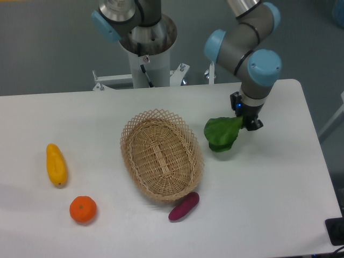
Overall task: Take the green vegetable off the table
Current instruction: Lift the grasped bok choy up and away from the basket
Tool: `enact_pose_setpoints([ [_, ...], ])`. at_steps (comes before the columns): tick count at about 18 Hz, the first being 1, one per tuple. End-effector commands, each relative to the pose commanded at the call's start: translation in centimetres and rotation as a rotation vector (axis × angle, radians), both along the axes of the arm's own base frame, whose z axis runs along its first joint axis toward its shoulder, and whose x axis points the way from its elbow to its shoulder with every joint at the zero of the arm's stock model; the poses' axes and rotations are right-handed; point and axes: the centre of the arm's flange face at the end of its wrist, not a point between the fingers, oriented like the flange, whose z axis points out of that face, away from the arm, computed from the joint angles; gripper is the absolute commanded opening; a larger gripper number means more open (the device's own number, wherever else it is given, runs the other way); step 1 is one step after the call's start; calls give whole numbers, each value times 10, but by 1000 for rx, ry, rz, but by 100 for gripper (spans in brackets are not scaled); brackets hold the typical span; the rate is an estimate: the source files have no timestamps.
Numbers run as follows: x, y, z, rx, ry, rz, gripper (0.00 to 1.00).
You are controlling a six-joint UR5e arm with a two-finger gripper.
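The black two-finger claw (pixel 248 123) is pinching the dark green leafy vegetable (pixel 222 134) at its right end. The vegetable is hanging just right of the oval wicker basket (pixel 160 155), over the white rectangular tabletop (pixel 269 183)

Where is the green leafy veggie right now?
The green vegetable hangs at the pincer, on the right of the camera picture, just right of the woven basket, over the white table.

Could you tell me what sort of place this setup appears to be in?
Probably a robotics lab: an arm's claw holds a green vegetable over a white table bearing a wicker basket and toy produce, with a grey floor behind.
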Motion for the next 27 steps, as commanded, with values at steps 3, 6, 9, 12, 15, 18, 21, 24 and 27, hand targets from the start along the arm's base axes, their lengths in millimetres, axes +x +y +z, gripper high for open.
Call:
enact_pose_setpoints([
  [3,-15,7,24,10,28,6,33],
  [6,-32,25,45,102,11,141,33],
  [9,-48,48,61,148,14,201,33],
  [12,-66,58,68,155,26,205,32],
  [15,-84,64,66,155,42,210,32],
  [18,-96,66,63,137,55,212,32],
  [21,-98,71,60,112,66,203,32],
  [24,-100,72,57,105,61,202,32],
  [27,-98,73,56,102,59,197,32],
])
